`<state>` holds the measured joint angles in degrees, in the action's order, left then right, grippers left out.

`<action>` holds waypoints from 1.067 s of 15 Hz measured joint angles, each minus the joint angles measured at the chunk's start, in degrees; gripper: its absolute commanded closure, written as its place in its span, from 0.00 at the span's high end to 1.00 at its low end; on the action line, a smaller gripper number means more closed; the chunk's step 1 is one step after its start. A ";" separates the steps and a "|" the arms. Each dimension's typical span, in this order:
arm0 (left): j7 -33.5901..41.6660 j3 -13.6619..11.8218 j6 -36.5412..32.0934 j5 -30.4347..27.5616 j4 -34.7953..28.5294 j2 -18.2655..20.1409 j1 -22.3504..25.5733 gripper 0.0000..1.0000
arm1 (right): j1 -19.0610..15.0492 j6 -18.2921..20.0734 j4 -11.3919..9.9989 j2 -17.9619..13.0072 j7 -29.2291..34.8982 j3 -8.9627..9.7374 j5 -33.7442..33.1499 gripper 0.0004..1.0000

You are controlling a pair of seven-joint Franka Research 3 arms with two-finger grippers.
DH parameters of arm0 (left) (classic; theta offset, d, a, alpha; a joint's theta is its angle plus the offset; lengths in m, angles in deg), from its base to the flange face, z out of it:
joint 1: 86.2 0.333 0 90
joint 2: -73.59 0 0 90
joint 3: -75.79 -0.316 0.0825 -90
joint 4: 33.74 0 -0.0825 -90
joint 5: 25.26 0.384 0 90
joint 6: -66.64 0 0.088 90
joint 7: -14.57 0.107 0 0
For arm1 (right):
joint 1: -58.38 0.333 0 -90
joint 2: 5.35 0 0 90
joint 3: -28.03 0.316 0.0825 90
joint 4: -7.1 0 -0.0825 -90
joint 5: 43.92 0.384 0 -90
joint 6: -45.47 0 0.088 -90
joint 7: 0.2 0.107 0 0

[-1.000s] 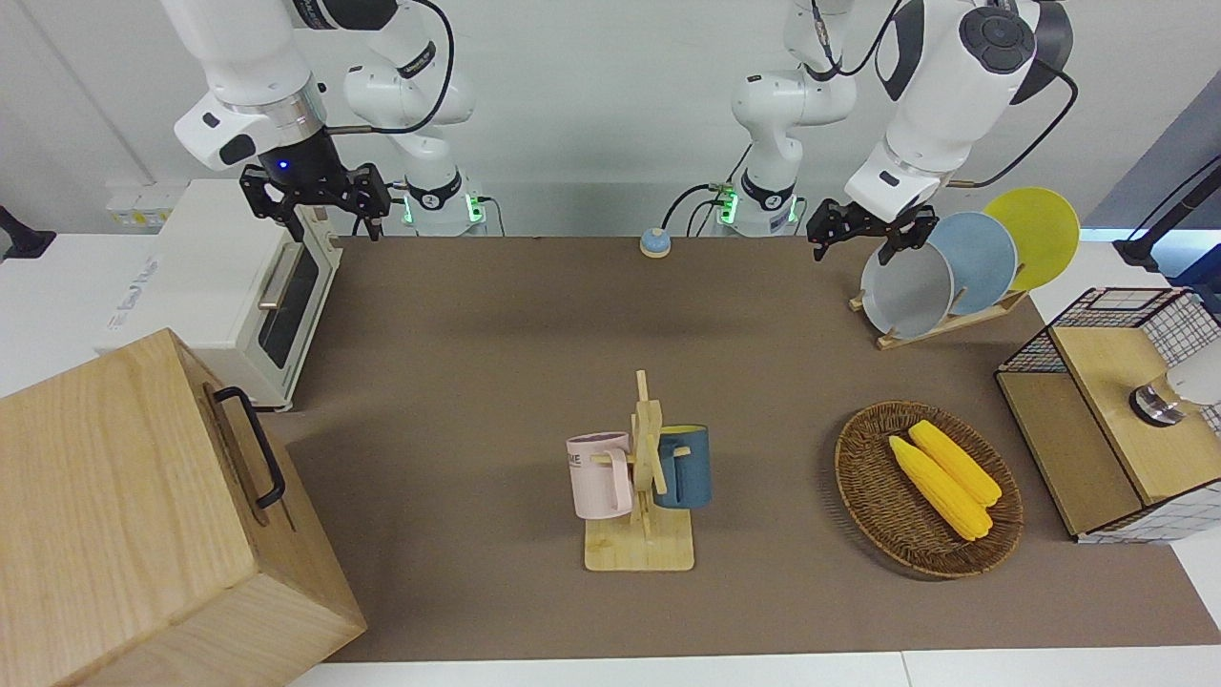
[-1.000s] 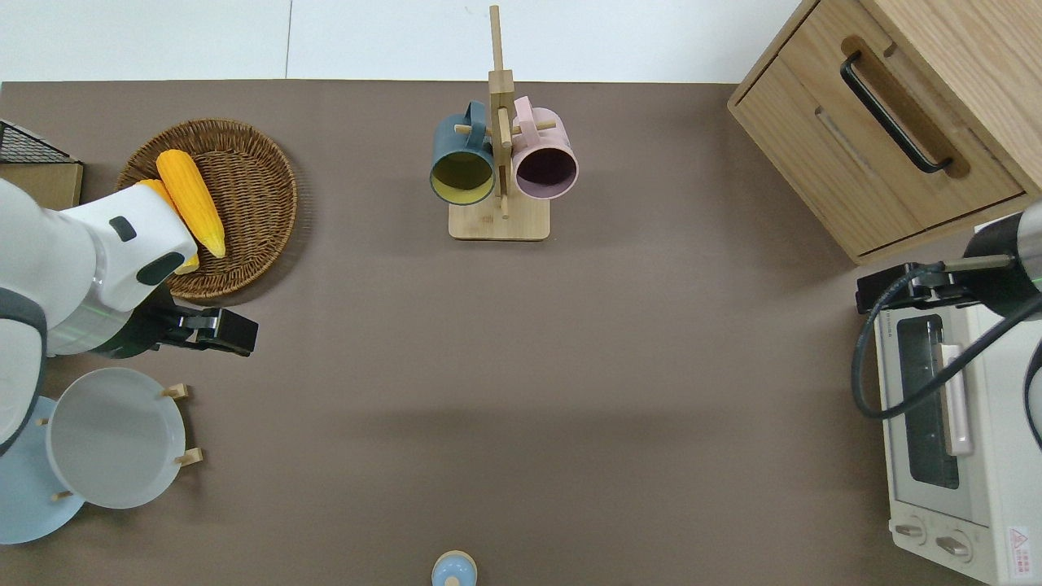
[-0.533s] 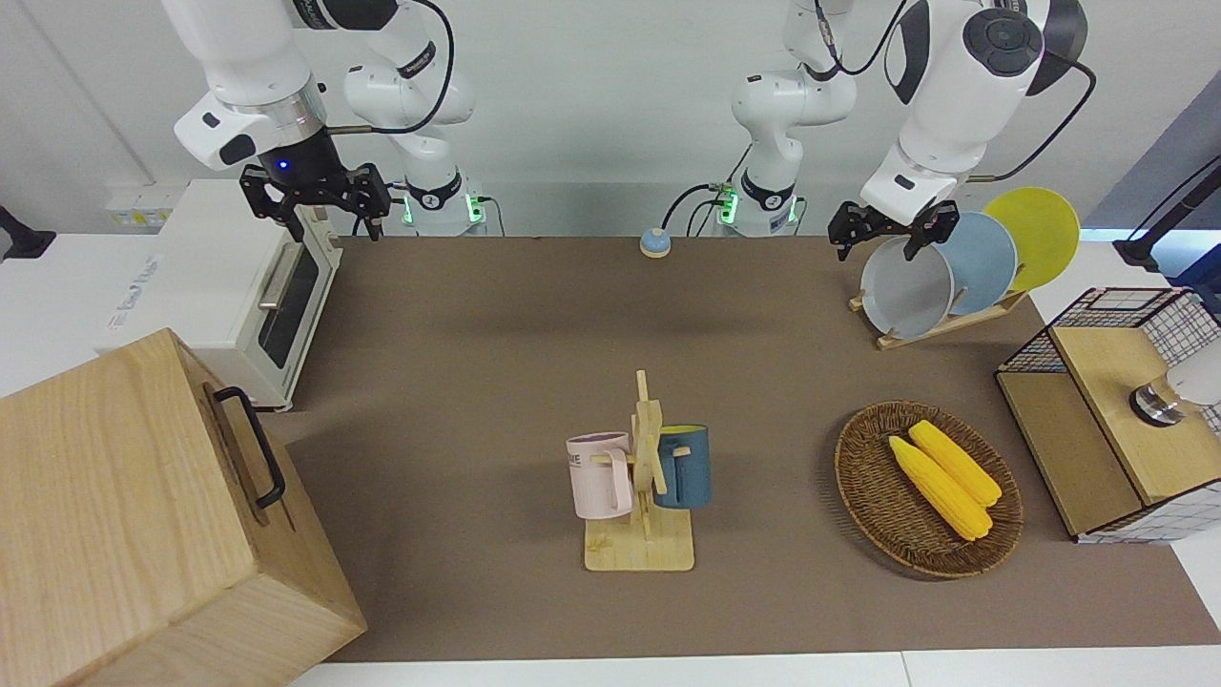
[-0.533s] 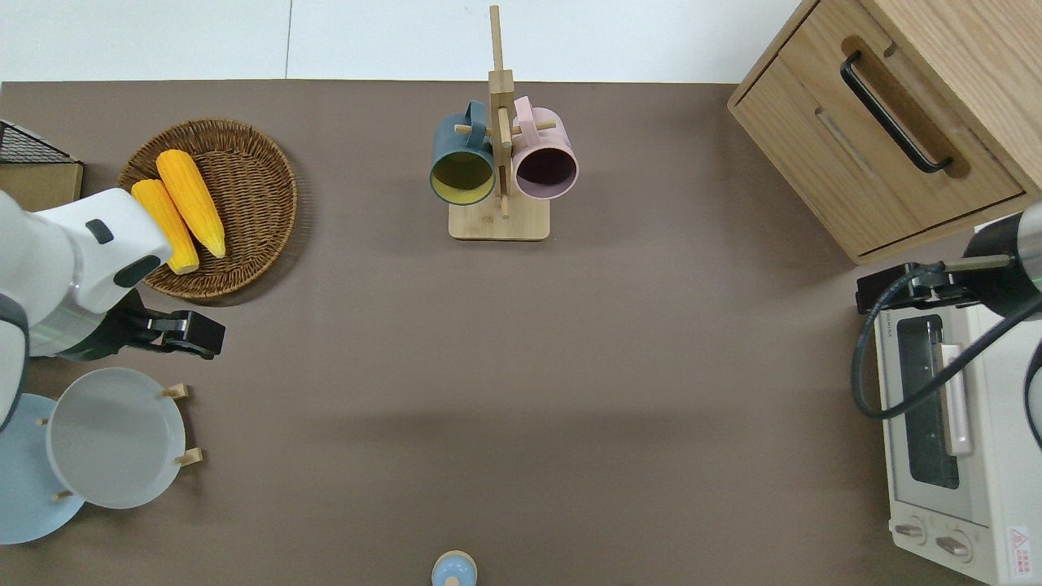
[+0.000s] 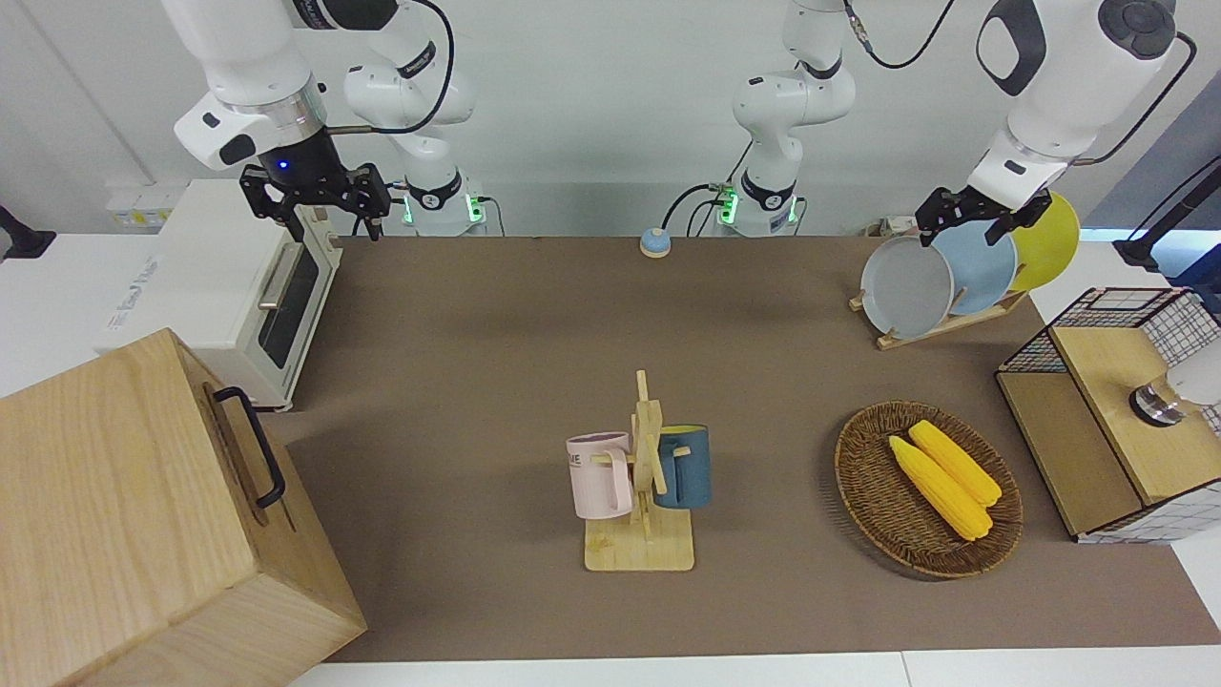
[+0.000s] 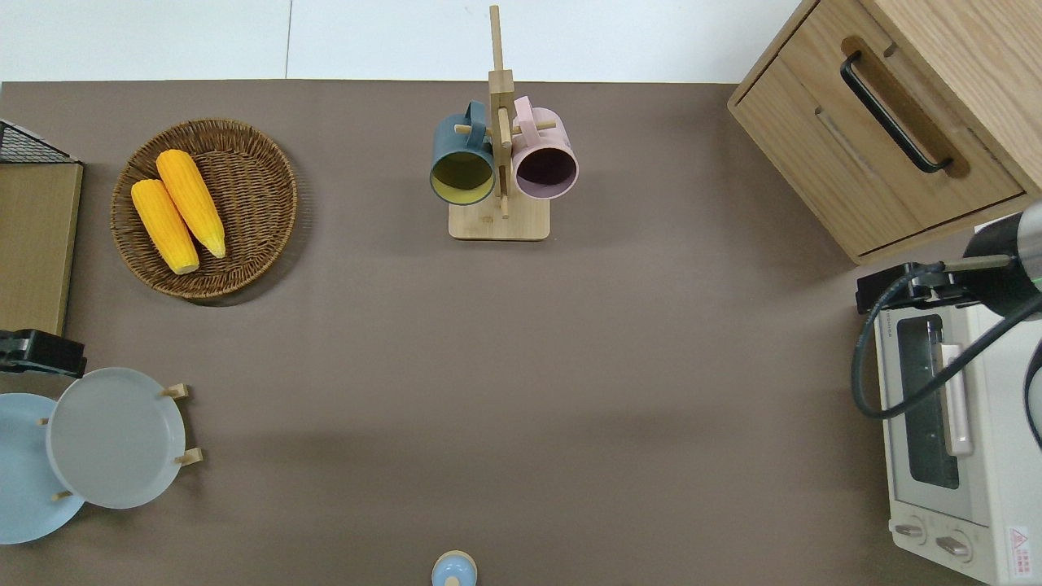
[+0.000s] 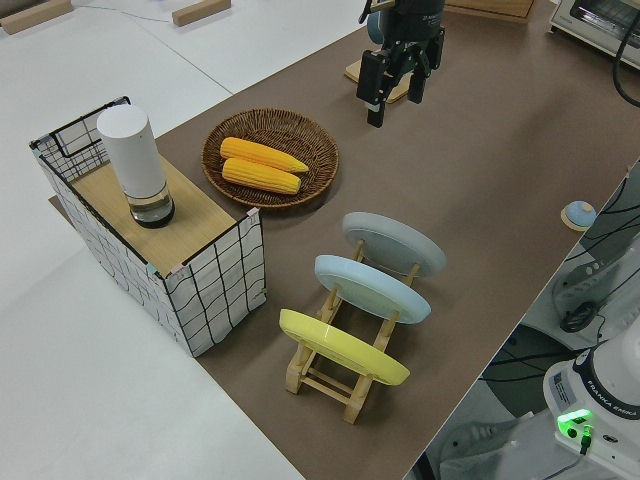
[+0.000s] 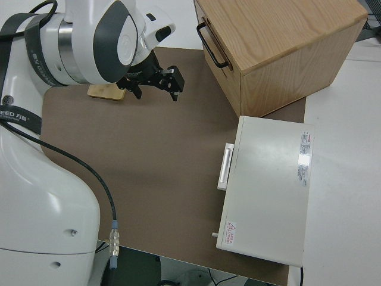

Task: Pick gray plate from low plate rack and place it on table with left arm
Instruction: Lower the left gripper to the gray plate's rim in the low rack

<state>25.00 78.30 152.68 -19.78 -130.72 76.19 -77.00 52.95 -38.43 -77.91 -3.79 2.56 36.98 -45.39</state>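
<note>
Moved: your left gripper point(image 5: 970, 220) has swung from the gray plate point(image 5: 906, 286) toward the light blue plate point(image 5: 978, 266).
Fingers: apart (holding nothing).
Gray plate: standing in the low plate rack point(image 5: 940, 320).
Right arm: parked.

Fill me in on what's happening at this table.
The left arm's tool is open and holds nothing. It hangs at the left arm's end of the table, just off the rim of the gray plate. That plate stands in the low plate rack in front of a light blue plate and a yellow plate, and it is not yet gripped. The right arm is parked.
</note>
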 measured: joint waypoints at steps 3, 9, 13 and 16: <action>1.07 -0.29 0.00 0.98 -1.48 1.03 1.18 1.00 | 0.00 0.00 0.00 0.00 0.00 0.00 0.00 0.98; 1.22 -0.74 2.27 4.08 -7.12 2.78 1.25 1.00 | 0.00 0.00 0.00 0.00 0.00 0.00 0.00 0.98; 1.25 -2.10 8.65 4.74 -14.50 5.57 1.41 1.00 | 0.00 0.00 0.00 0.00 0.00 0.00 0.00 0.98; 1.33 -2.80 13.45 4.88 -20.58 7.95 1.72 1.00 | 0.00 0.00 0.00 0.00 0.00 0.00 0.00 0.98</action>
<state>26.33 75.49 166.13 -14.90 -151.30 84.14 -75.27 52.95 -38.43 -77.91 -3.79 2.56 36.98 -45.39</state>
